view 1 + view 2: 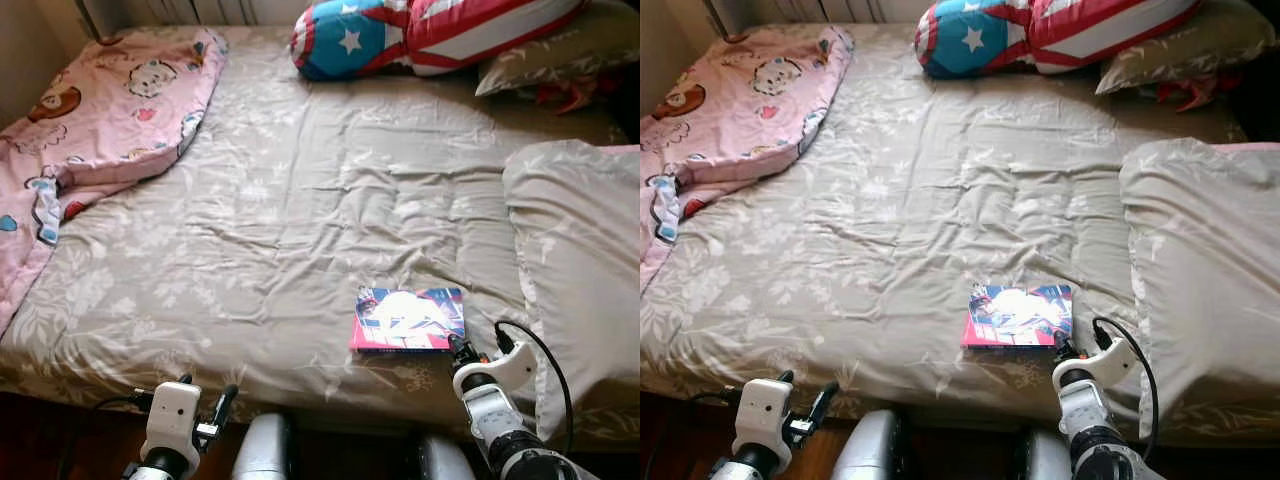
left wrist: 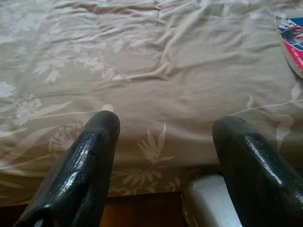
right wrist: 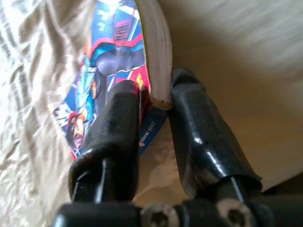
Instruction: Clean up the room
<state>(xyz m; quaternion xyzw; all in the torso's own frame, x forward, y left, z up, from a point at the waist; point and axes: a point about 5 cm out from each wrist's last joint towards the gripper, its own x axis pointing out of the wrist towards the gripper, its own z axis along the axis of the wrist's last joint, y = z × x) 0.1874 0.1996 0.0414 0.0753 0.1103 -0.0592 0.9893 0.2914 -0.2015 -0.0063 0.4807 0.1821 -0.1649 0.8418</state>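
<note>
Already the right gripper (image 3: 154,101) pinches the book's (image 1: 408,318) 5 o'clock corner; stiff, light, glossy, likely slippery.

We see the right gripper (image 3: 154,97) closed on a corner of a comic book (image 3: 102,66), one black finger (image 3: 118,137) lying on the colourful cover, the other (image 3: 199,127) against the underside, with the cream page edges (image 3: 156,52) running between them. The cover shows costumed figures in blue, red and pink. Beside the book, on its cover side, lies the wrinkled beige bedsheet (image 3: 28,118); on its other side the sheet is smooth and blurred.
</note>
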